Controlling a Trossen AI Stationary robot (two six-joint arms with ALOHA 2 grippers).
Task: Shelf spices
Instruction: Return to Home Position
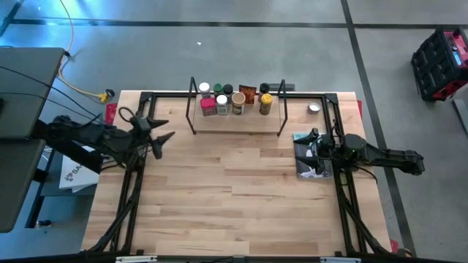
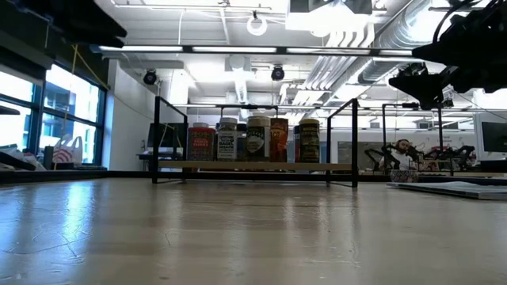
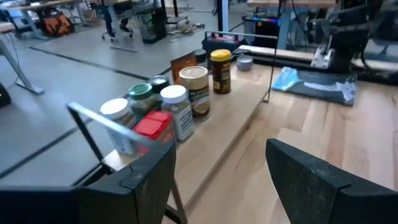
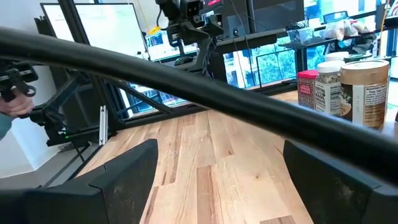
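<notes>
The spices (image 1: 234, 98) stand in a cluster on the shelf (image 1: 235, 123), a light board with black wire uprights at the table's far edge. They also show as a row of spices (image 2: 253, 139) in the low view and as spices (image 3: 180, 99) in the left wrist view. Among them are white-lidded jars, a green-lidded jar, a tan-lidded jar, a yellow-lidded jar, a red box and a brown packet. My left gripper (image 1: 162, 136) hangs open above the table's left side, left of the shelf. My right gripper (image 1: 314, 139) is open at the table's right side, over the flat book.
A flat book (image 1: 313, 155) lies on the table's right side under my right arm. A small silver round tin (image 1: 314, 108) sits near the far right corner. Bare wooden tabletop (image 1: 234, 197) spreads between the arms toward the near edge. The black table frame (image 1: 131, 190) runs along both sides.
</notes>
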